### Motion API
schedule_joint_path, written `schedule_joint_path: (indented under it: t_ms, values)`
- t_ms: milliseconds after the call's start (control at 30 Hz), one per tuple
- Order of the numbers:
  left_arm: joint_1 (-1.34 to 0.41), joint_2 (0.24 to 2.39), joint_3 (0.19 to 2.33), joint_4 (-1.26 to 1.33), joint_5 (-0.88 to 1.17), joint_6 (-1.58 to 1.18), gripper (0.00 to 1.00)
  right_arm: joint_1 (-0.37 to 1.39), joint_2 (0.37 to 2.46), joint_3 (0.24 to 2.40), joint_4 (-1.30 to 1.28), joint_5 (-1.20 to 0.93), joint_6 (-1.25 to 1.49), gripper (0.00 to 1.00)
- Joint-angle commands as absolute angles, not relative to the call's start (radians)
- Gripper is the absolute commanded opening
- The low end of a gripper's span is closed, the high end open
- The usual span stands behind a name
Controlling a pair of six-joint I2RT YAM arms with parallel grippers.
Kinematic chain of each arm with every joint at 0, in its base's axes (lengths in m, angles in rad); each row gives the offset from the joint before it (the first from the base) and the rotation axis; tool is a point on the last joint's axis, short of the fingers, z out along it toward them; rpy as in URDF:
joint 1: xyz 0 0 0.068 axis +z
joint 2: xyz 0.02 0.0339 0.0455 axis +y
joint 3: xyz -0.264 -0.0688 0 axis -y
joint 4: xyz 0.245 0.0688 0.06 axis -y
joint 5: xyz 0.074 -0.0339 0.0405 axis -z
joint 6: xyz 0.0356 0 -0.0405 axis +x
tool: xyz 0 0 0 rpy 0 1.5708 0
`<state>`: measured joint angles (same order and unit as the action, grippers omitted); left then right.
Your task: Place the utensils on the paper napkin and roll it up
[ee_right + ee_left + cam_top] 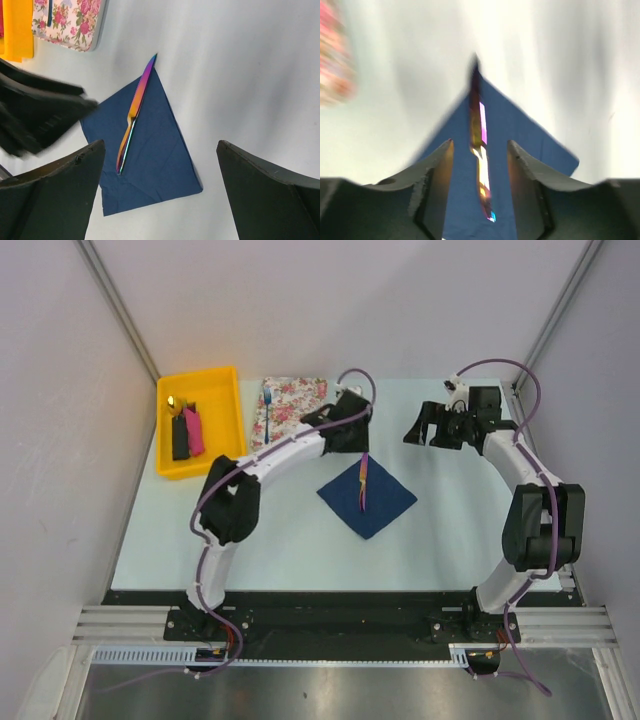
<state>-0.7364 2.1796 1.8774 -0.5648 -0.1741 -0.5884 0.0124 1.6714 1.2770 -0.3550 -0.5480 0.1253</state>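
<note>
Left end effector (480,144) hangs low over the far corner of the napkin (380,502), fingers spread either side of the tan-orange utensil (362,483), no contact I can see. That utensil lies flat on the napkin, from about the middle to just past the far corner. Yellow tray (215,390) at the far left corner holds a black block (180,435) and a pink block (194,432), side by side. Blue-handled utensil (268,410) lies on the floral mat (295,405) by the far edge. Left arm reaches in, elbow bent. Right end effector (420,436) is spread wide, empty, toward the far right corner.
</note>
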Motion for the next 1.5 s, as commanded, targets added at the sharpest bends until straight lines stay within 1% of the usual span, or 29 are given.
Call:
schedule_joint_path:
  t_ms: [0, 167, 267, 300, 333, 533, 733, 967, 1200, 1333, 1467]
  values:
    - [-0.579, 2.045, 1.927, -0.486, -0.164, -0.448, 0.54, 0.008, 1.704, 1.36, -0.36, -0.572, 0.103, 1.0]
    - [-0.401, 2.085, 1.985, -0.498, -0.121, -0.353, 0.55, 0.012, 1.749, 1.404, -0.367, -0.578, 0.103, 1.0]
    - [-0.326, 2.152, 2.04, -0.523, -0.088, -0.33, 0.53, 0.015, 1.77, 1.427, -0.367, -0.572, 0.11, 1.0]
    - [-0.31, 2.172, 2.057, -0.532, -0.087, -0.331, 0.51, 0.02, 1.781, 1.43, -0.367, -0.571, 0.109, 1.0]
    - [-0.292, 2.21, 2.069, -0.541, -0.09, -0.327, 0.46, 0.02, 1.784, 1.439, -0.368, -0.566, 0.109, 1.0]
    - [-0.221, 2.339, 2.135, -0.535, -0.115, -0.316, 0.32, 0.034, 1.812, 1.463, -0.399, -0.555, 0.08, 1.0]
    - [-0.176, 2.44, 2.218, -0.552, -0.11, -0.29, 0.28, 0.046, 1.835, 1.482, -0.413, -0.532, 0.066, 1.0]
    - [-0.156, 2.505, 2.275, -0.574, -0.097, -0.316, 0.29, 0.067, 1.881, 1.506, -0.413, -0.514, 0.058, 1.0]
    - [-0.146, 2.528, 2.275, -0.597, -0.097, -0.365, 0.36, 0.089, 1.907, 1.548, -0.422, -0.489, 0.043, 1.0]
    - [-0.138, 2.551, 2.301, -0.6, -0.081, -0.38, 0.36, 0.094, 1.924, 1.565, -0.426, -0.479, 0.04, 1.0]
    - [-0.138, 2.577, 2.321, -0.604, -0.068, -0.385, 0.34, 0.094, 1.937, 1.594, -0.434, -0.471, 0.035, 1.0]
